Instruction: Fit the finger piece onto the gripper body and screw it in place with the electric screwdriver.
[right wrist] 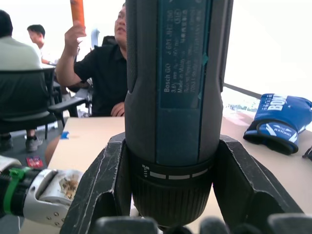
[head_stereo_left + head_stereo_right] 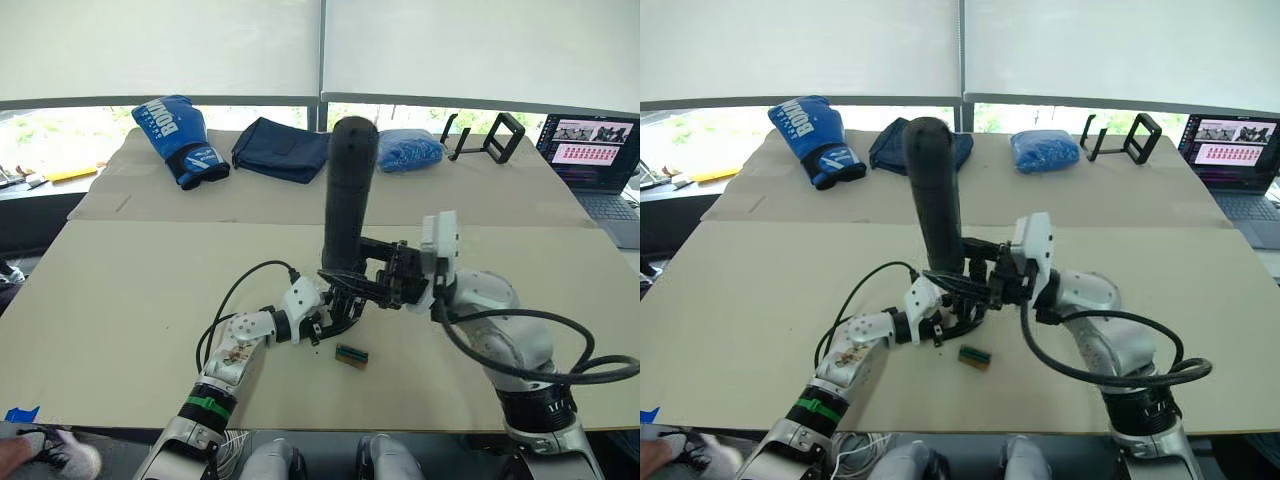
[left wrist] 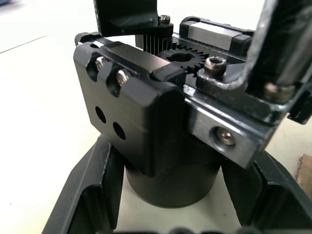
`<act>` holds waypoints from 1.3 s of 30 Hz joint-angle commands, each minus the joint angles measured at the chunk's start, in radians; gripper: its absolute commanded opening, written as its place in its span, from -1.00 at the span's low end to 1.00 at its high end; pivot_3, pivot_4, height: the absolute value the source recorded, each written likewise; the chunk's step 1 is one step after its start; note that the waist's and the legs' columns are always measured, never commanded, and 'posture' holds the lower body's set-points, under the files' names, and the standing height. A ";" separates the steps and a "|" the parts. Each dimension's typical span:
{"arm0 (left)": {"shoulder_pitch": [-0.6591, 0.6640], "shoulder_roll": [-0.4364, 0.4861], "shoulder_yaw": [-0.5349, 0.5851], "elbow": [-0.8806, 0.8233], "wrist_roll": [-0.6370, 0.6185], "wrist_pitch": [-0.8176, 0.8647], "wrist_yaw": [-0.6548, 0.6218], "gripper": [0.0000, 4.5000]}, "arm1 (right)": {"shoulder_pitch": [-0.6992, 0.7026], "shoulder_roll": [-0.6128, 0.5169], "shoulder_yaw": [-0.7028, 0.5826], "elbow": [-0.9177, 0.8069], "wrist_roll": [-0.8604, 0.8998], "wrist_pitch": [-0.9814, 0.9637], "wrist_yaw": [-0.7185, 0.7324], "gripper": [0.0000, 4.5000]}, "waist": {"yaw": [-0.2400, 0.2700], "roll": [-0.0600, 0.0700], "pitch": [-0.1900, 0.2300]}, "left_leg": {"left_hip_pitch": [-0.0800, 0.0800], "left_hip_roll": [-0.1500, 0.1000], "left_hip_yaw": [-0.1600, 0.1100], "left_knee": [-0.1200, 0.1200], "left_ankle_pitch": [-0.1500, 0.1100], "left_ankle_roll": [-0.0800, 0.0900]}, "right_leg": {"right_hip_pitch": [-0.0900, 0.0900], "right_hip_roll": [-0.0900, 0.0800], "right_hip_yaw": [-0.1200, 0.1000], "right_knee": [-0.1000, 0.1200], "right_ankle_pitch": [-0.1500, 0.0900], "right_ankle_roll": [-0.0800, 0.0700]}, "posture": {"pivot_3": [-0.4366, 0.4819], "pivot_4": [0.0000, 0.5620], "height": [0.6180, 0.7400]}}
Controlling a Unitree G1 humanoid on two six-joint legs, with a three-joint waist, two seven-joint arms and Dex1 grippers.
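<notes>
Two robot arms meet over the tan table (image 2: 120, 300) in the head views: the right gripper (image 2: 385, 278) is clamped on the electric screwdriver (image 2: 349, 190), held nearly upright with bit end down, while the left gripper (image 2: 335, 312) grasps the gripper body (image 2: 345, 300) just beneath it; a small green-and-brown block (image 2: 351, 354) lies just beside them, a blue boxing glove (image 2: 178, 138) well beyond. Left wrist view alone shows detail: both fingers (image 3: 92, 195) closed around the body's round base (image 3: 170, 180), gear teeth and screw heads exposed above. Right wrist view alone shows the fingers (image 1: 105, 185) pinching the screwdriver's collar and people seated behind. The tool looks heavy, rigid and smooth, best gripped low; the body looks stiff and dense. The finger piece cannot be told apart.
</notes>
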 commanded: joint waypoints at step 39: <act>0.293 0.406 0.408 -0.262 -0.444 0.073 -0.305 0.97 | 0.067 -0.877 -0.519 0.226 0.350 0.581 0.138 -0.15 | -0.012 0.003 0.008 | -0.011 0.001 0.000 -0.001 0.001 0.000 | -0.012 -0.002 0.001 -0.001 0.000 -0.001 | -0.05 -0.47 1.00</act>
